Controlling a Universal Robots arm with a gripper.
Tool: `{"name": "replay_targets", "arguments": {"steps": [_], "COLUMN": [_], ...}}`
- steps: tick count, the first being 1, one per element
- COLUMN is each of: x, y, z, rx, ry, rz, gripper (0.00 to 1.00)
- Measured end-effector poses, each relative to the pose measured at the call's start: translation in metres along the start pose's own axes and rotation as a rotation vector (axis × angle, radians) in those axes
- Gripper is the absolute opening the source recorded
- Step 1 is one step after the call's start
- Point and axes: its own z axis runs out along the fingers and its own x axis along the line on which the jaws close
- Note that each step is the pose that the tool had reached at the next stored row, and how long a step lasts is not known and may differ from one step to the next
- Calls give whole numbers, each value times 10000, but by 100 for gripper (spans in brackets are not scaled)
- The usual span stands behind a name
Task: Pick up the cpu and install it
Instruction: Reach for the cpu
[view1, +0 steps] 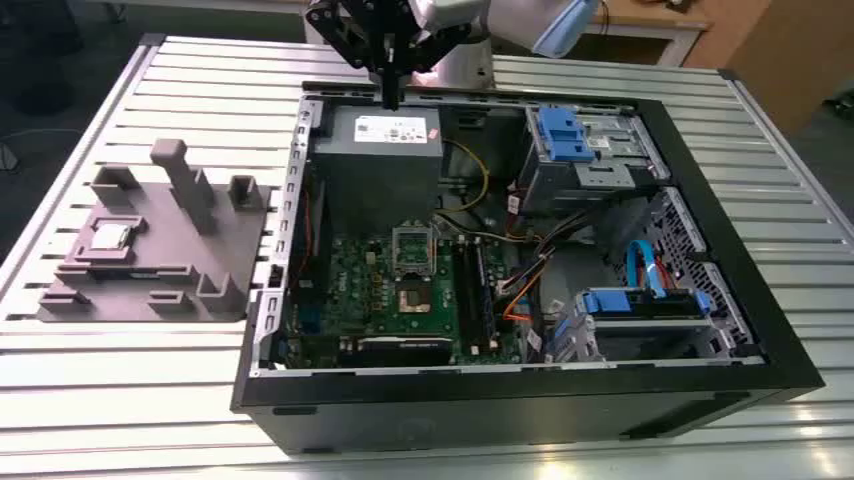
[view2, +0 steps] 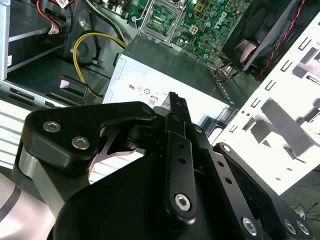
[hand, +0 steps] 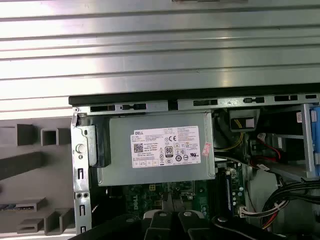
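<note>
ribbed aluminium bench (view1: 120, 390), with open slats along its near edge and around the matte grey moulded fixture (view1: 200, 270) by the edge on the exterior view's left. the cpu (view1: 110, 236), flat, square and silvery, lies in a recess of that fixture, well apart from the gripper (view1: 391, 97). a black open-sided computer case (view1: 534, 405) takes the bench's middle. the arm points straight down from the far edge, its fingers drawn together and empty, over the boxy grey power supply (view1: 380, 150).
</note>
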Motion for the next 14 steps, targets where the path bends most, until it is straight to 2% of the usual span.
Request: {"name": "replay_targets", "arguments": {"steps": [14], "x": [1], "y": [0], "z": [0], "rx": [1], "ry": [0], "rz": [0], "gripper": [10]}}
